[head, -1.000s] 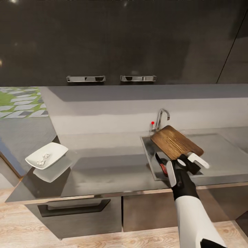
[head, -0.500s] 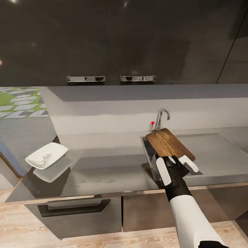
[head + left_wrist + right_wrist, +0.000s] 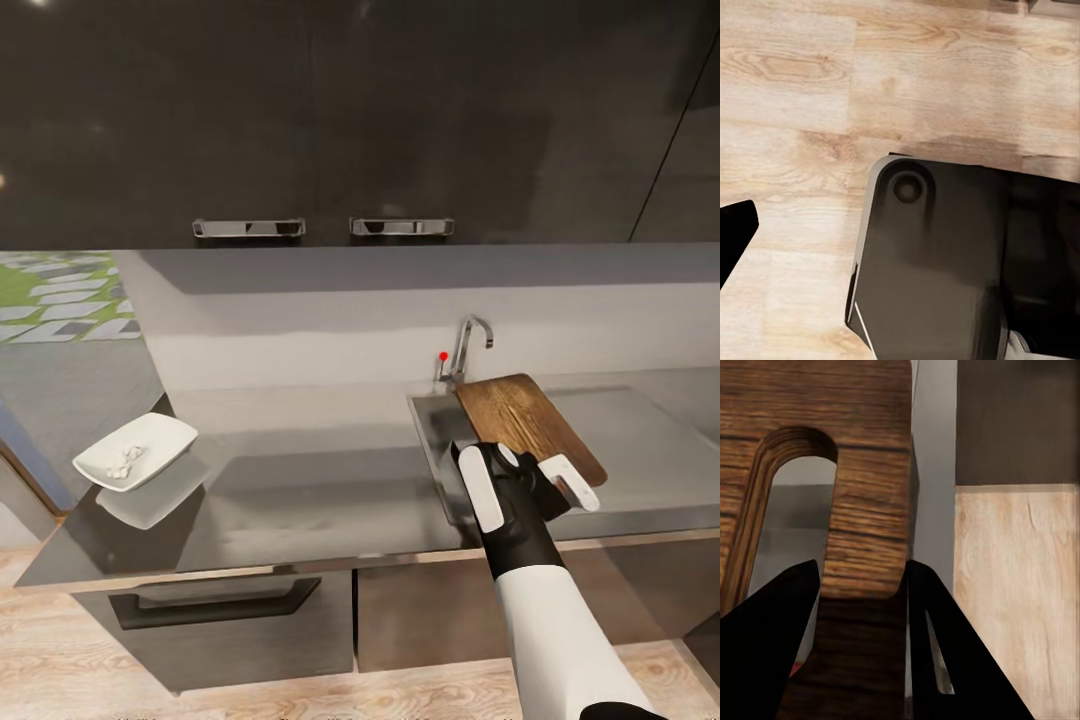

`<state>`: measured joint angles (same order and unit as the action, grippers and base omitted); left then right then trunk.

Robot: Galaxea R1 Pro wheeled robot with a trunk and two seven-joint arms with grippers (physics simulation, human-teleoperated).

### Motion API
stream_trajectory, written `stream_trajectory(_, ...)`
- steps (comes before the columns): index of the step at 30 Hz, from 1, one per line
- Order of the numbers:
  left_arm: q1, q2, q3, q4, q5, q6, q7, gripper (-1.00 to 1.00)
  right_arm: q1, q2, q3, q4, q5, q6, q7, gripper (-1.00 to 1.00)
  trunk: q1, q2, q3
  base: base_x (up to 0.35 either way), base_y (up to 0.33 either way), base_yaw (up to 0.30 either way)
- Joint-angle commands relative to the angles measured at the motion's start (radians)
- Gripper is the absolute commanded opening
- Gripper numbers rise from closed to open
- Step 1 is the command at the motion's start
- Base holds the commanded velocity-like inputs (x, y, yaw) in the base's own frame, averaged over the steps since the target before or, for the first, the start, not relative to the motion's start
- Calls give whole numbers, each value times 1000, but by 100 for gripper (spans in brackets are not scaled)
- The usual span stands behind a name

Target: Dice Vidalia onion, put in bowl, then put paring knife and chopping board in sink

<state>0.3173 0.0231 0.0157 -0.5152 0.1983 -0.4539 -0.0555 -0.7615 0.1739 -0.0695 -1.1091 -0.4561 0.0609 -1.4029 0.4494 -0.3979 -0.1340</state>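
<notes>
Your right gripper, at the lower right of the head view, is closed on the slotted end of the brown, dark-grained wooden chopping board. In the right wrist view the two dark fingers sit tight against either side of the wood beside the slot hole, so the grip looks firm.

The board is held tilted over the rectangular grey steel sink, its far end near the chrome tap with the red knob. That hold by the end probably lets you lower the board into the basin, the step in hand. Whether the board touches the sink rim cannot be told.

At the middle left of the head view, the white shallow squarish bowl rests on the smooth grey countertop, with pale pieces inside that are probably the diced onion.

The left wrist view looks down on light wooden floor and a dark rounded part of the robot; you cannot tell how far that gripper is open.

No brand, label or writing can be read anywhere.
</notes>
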Motion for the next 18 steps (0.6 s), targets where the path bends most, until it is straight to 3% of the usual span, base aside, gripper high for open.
stream_trajectory(1,0,0,1,-2,7,0,-6,100,-1,1,-1,-2,-2,7,-6,-100,1,-2,-3,22,0,0)
stream_trajectory(10,1,0,1,-2,7,0,-6,100,-1,1,0,-1,-6,7,-10,-100,1,-2,-17,161,0,0)
stream_trajectory(18,0,0,1,-2,7,0,-6,100,-1,1,5,3,-52,8,-8,-100,1,-2,-30,19,0,0)
